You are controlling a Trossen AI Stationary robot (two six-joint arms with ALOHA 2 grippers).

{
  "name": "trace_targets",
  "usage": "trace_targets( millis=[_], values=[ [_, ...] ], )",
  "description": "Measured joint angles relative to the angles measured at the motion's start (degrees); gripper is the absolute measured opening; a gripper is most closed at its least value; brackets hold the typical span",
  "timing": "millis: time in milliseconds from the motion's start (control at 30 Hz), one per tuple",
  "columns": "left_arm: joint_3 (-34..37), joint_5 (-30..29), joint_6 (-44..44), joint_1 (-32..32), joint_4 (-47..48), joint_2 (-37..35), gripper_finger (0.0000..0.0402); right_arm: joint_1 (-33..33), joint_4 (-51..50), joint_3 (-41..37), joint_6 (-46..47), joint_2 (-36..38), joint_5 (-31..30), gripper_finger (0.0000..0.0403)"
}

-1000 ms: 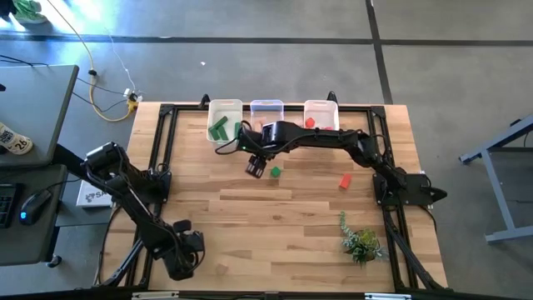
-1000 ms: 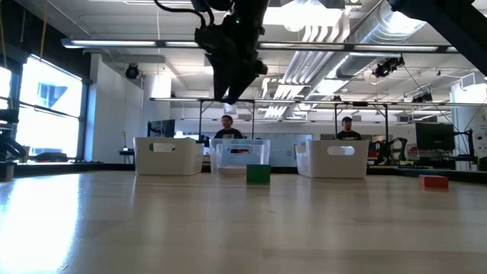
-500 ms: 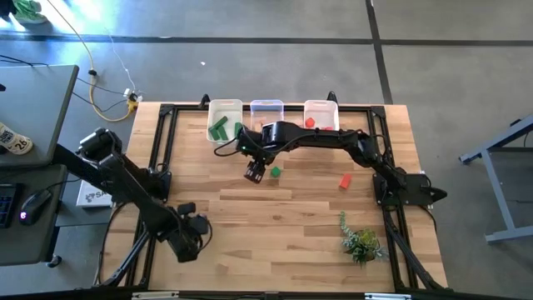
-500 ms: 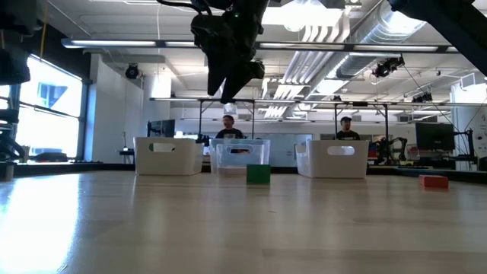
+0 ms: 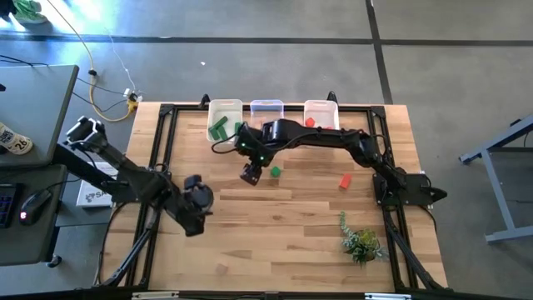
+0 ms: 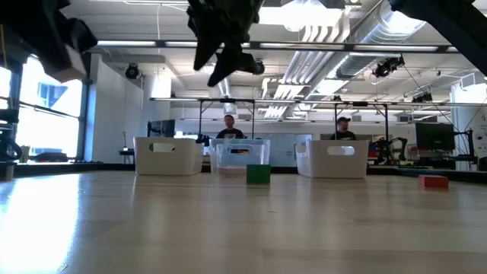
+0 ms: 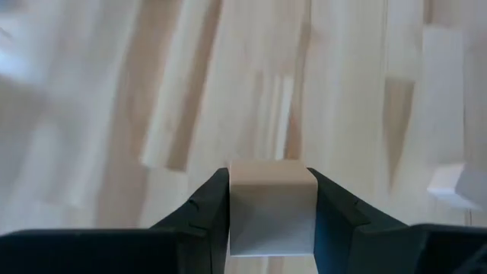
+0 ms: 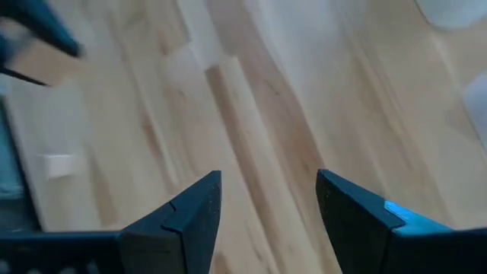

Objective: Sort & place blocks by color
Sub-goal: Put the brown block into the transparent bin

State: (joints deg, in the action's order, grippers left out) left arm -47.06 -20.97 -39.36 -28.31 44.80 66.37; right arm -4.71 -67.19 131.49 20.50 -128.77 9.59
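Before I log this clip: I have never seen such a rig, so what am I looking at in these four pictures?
Two dark robot arms work at a wooden table. One picture looks straight down, one looks level across the tabletop, and two come from cameras on the arms' wrists. The left end effector is shut on a tan block above the table's left part. The right end effector is open and holds nothing, raised beside a green block. A red block, a small plant sprig and three bins also sit on the table.
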Motion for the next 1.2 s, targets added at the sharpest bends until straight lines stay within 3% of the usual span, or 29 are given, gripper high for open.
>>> trace_targets(
  millis=[200, 533, 867, 1200],
  values=[
    [-0.03, -4.67, 5.89, 3.40, -0.12, -6.51, 0.0109, -0.30, 3.09, 3.42, 0.59, 0.42, 2.03, 0.0201],
    [-0.03, -15.35, 14.86, 8.16, -3.74, -15.14, 0.0109, -0.66, 14.38, 3.37, 5.67, 1.11, 10.98, 0.0201],
    [-0.03, -20.52, 24.77, 10.51, -6.90, -22.79, 0.0109, -2.69, 28.72, 3.37, 12.40, 1.05, 18.00, 0.0201],
    [-0.03, -23.41, 38.62, 12.36, -19.76, -28.17, 0.0109, -5.46, 37.54, 3.37, 20.13, 1.07, 22.13, 0.0201]
  ],
)
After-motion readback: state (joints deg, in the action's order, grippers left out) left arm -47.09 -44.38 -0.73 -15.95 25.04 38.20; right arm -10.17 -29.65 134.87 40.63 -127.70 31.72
